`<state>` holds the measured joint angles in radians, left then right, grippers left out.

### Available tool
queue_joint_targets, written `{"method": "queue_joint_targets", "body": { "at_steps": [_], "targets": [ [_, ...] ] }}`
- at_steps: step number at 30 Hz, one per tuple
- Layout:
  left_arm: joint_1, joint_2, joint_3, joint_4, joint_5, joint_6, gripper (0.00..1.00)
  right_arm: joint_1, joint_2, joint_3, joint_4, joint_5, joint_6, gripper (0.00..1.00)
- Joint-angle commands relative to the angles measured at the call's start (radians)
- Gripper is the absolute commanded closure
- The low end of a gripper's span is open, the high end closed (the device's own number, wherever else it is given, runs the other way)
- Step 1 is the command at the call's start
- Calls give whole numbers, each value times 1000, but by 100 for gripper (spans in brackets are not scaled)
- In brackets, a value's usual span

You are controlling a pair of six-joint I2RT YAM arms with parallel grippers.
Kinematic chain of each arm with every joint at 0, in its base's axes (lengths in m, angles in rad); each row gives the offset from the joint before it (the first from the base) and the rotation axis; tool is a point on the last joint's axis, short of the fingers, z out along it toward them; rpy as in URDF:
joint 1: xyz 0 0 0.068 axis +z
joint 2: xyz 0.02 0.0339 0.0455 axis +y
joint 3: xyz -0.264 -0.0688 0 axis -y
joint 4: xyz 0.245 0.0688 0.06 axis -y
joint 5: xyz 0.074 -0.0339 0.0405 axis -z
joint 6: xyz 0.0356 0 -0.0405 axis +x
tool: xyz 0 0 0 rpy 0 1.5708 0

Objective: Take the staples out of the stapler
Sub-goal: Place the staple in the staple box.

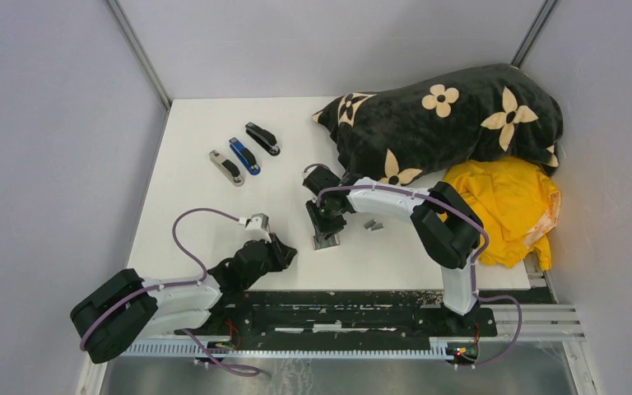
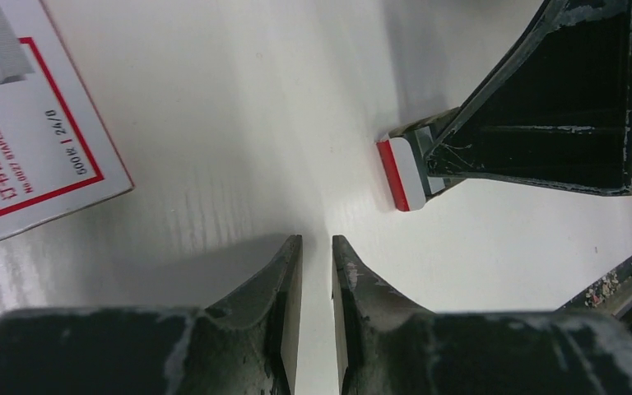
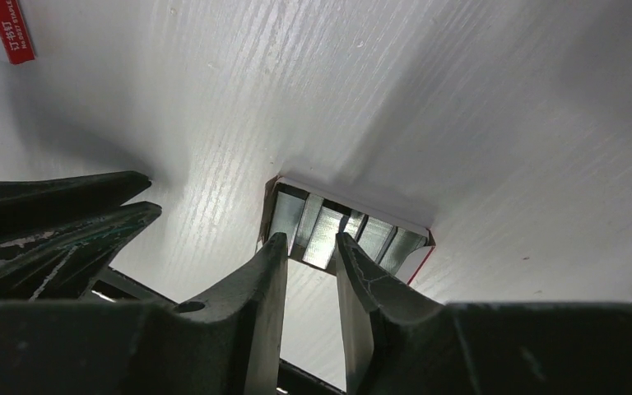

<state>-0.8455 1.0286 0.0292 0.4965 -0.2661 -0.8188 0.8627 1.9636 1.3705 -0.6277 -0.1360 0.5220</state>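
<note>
Staples [image 3: 376, 236] side by side in an open tray [image 3: 354, 195], right at the tips of the right gripper [image 3: 309, 241], long axes roughly in line with its fingers. Fingers narrowly parted over the strips; pinching one or not, cannot tell. Two loose strips [image 1: 372, 222] on the table [image 1: 206, 123], just right of that gripper. Right arm bent leftward, elbow raised, wrist tipped down. Left gripper [image 2: 317, 244] low over bare table, near-left of the tray, a slit apart, holding nothing; box [image 2: 33, 140] just far-left of it. Staplers [image 1: 244, 155] close together at far left, nearer the left arm.
</note>
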Motion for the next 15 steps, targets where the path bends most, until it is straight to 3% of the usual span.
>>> {"method": "queue_joint_targets", "body": {
  "at_steps": [1,15],
  "targets": [
    [5,51,47,114,42,-23,74,-4,-60,-13,32,-17,26,66],
    [4,187,80,176,78,-42,75,-22,-71,-55,68,-49,64,64]
  ]
}}
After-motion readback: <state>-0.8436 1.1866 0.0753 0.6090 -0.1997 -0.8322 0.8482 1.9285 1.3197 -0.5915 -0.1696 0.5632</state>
